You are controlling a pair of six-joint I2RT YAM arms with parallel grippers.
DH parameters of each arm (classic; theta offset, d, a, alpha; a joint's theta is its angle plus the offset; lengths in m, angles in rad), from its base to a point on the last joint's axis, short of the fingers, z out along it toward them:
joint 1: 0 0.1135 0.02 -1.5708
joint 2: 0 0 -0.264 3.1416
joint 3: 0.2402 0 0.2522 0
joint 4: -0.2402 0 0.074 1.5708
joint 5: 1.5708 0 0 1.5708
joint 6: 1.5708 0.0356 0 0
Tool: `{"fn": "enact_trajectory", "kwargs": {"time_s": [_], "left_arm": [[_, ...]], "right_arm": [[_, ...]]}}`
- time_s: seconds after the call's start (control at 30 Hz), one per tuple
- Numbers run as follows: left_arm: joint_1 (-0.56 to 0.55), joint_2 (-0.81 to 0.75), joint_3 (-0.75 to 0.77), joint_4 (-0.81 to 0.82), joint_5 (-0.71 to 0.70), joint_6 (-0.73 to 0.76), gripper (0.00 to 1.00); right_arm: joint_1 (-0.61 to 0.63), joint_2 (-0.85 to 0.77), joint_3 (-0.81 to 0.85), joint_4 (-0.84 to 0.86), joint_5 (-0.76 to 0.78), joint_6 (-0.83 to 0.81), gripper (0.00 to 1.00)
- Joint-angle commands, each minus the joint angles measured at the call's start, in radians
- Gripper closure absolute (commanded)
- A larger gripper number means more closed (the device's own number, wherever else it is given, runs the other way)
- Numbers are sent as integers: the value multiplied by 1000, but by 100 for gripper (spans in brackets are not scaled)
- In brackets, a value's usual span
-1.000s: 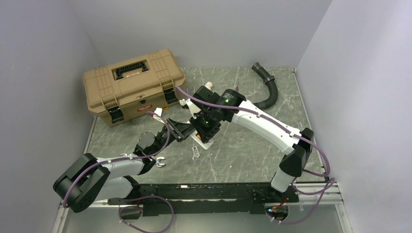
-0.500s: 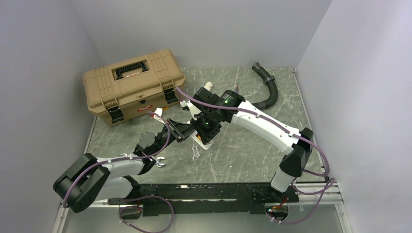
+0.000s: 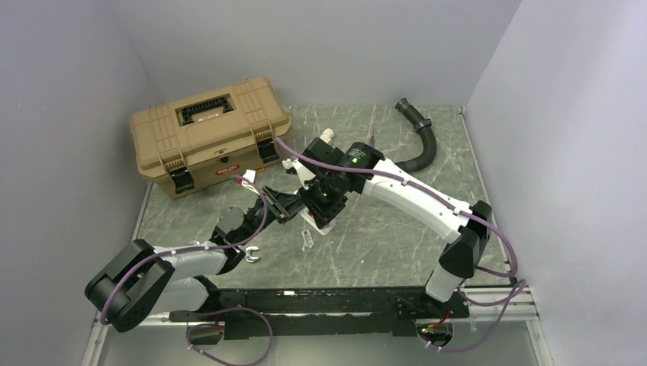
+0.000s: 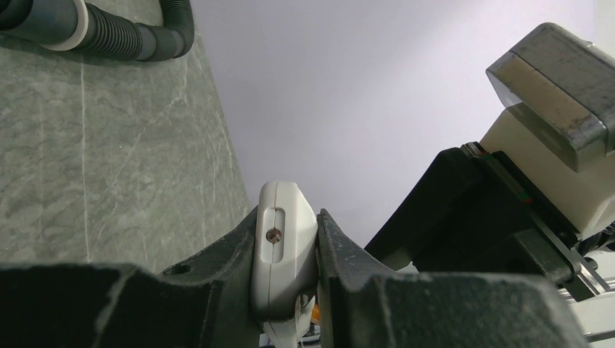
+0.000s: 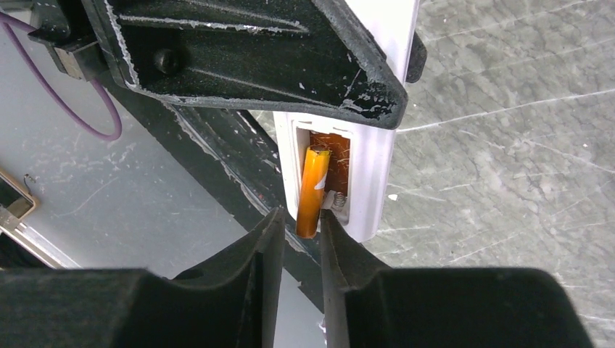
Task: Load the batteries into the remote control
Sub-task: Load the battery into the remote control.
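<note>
My left gripper is shut on the remote control, a slim white bar held on edge above the table. In the right wrist view the remote control shows its open battery recess, with one orange battery lying slanted in it. The battery's lower end sticks out past the recess, next to a small spring, and sits between the tips of my right gripper. The right jaws stand slightly wider than the battery, with a gap on its left side. From above, both grippers meet mid-table.
A tan toolbox sits closed at the back left. A black corrugated hose curls at the back right. A white pipe fitting stands behind the arms. A silver wrench and a small white piece lie near the left arm.
The right jaws have parted a little around the battery. Both arms stay almost where they were, and the left gripper keeps its hold on the remote control.
</note>
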Motion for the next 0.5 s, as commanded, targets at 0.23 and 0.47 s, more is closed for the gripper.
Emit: {"fn": "enact_trajectory", "kwargs": {"time_s": [0.23,0.47], "left_arm": [[-6,17,15,131,21,-32,100],[-6,16,13,130,20,-33,100]], "right_arm": [[3,-30,-7,18,22,6,71],[3,-37,14,20,40,6,65]]}}
